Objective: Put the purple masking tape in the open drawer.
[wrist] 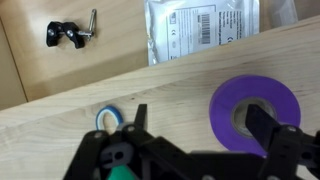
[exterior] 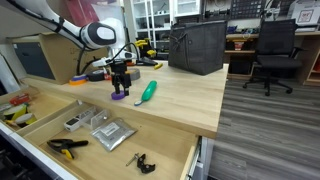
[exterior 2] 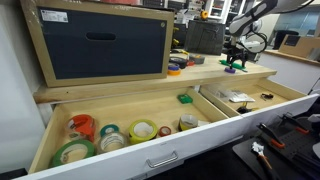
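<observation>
Lying beneath spread tool (wrist: 195, 118), purple masking tape (wrist: 222, 108), nearer one finger

Purple masking tape (wrist: 226, 104) partly behind claw (wrist: 198, 118)

My arm (exterior: 58, 24) reaches in from the upper corner in an exterior view, its white links sloping down to a rounded wrist joint (exterior: 100, 35). Below that joint my black gripper (exterior: 120, 84) hangs straight down with its tips lowest. Seen from the far side in an exterior view, my gripper (exterior 2: 236, 62) is small and dark under the bent arm. In the wrist view my jaws stand spread wide, the dark fingers (wrist: 140, 125) well apart, clamping nothing.
</observation>
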